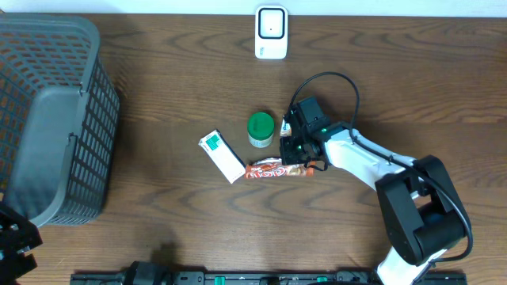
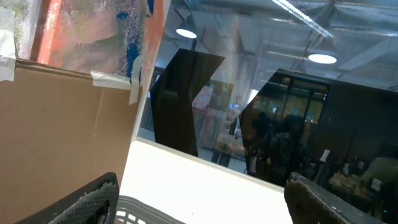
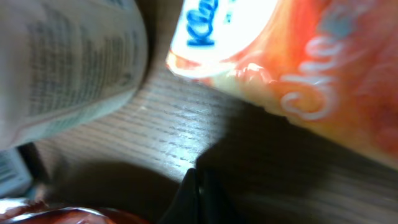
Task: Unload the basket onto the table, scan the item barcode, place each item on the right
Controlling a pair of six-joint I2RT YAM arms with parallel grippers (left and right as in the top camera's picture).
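Overhead: snack bar [image 1: 277, 169] lies mid-table, long axis left to right, its left end touching the white-green box [image 1: 222, 156]. The green-lidded tub [image 1: 261, 129] is just behind. Right gripper [image 1: 301, 154] sits at the bar's right end, fingers pressed together, apparently empty. Scanner [image 1: 271, 32] at far edge. Left gripper [image 2: 202, 202] spread wide by the basket [image 1: 47, 119], well apart; right arm nearer.

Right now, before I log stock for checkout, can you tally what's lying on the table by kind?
Baskets: 1, the grey basket
Scanners: 1, the white scanner
Boxes: 1, the white and green box
Jars: 1, the green-lidded jar
Snack bars: 1, the orange snack bar
Tissue packs: 1, the orange Kleenex pack
Total: 6
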